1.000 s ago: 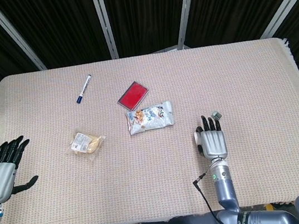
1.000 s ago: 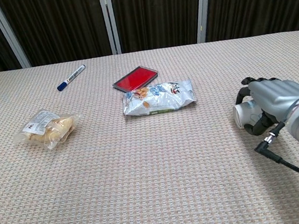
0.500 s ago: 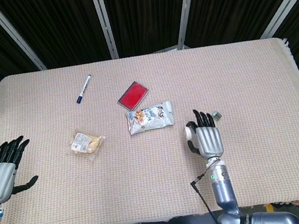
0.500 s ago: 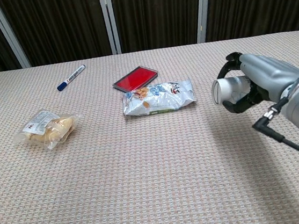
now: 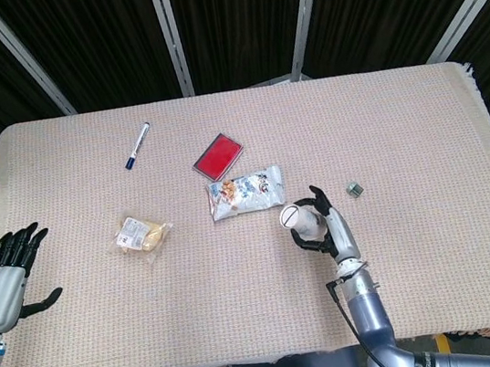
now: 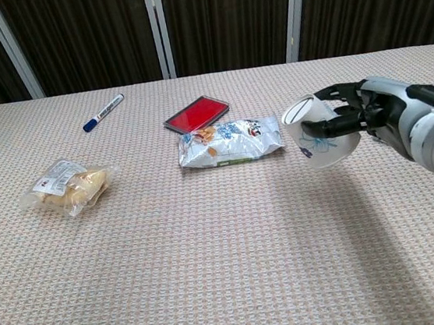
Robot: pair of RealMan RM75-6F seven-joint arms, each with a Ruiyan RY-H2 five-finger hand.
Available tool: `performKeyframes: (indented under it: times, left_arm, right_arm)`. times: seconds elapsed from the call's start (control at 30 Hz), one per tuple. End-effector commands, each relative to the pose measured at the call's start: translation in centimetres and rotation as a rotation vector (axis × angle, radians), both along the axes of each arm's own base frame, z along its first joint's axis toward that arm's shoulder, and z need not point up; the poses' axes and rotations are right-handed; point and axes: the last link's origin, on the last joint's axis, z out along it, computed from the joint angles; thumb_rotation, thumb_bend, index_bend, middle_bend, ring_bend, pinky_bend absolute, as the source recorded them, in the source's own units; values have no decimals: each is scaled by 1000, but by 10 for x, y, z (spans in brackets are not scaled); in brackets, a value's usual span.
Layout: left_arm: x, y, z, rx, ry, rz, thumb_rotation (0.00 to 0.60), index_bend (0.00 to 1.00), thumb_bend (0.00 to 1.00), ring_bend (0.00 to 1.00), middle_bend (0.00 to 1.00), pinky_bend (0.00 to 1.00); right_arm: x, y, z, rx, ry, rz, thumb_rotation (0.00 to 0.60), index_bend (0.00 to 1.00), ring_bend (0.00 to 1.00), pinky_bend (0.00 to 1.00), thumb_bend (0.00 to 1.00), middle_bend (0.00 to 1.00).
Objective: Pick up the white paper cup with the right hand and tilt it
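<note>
Chest view: white paper cup [image 6: 321, 142] tilted in right robot hand [image 6: 362, 114].

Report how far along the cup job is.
Done: the right hand holds the white paper cup lifted clear of the table. In hand: the tilt, with the cup leaning so its closed base faces left and slightly up, toward the snack bag; the head view shows the cup in the same grasp. Left: completing the tilt. The left hand rests idle at the table edge.
</note>
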Motion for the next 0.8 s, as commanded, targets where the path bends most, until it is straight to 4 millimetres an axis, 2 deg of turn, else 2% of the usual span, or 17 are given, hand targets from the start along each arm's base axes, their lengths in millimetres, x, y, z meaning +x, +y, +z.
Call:
performKeyframes:
  times: [0.03,0.27,0.63,0.8]
  left_arm:
    - [0,0,0,0,1,0,600,0,159,0,0,0]
    - [0,0,0,1,1,0,600,0,159,0,0,0]
    - [0,0,0,1,2,0,600,0,159,0,0,0]
    - [0,0,0,0,2,0,600,0,157,0,0,0]
  right_arm:
    - [-9,2,-7,8,11,-34,600,397,0,0,273,7]
    - [-29,7,-21,15,83,-76,600,399,0,0,273,7]
    - [-46,10,-24,12,152,-106,600,400,0,0,274,7]
    - [-54,9,-19,5,176,-138,600,399,0,0,277,5]
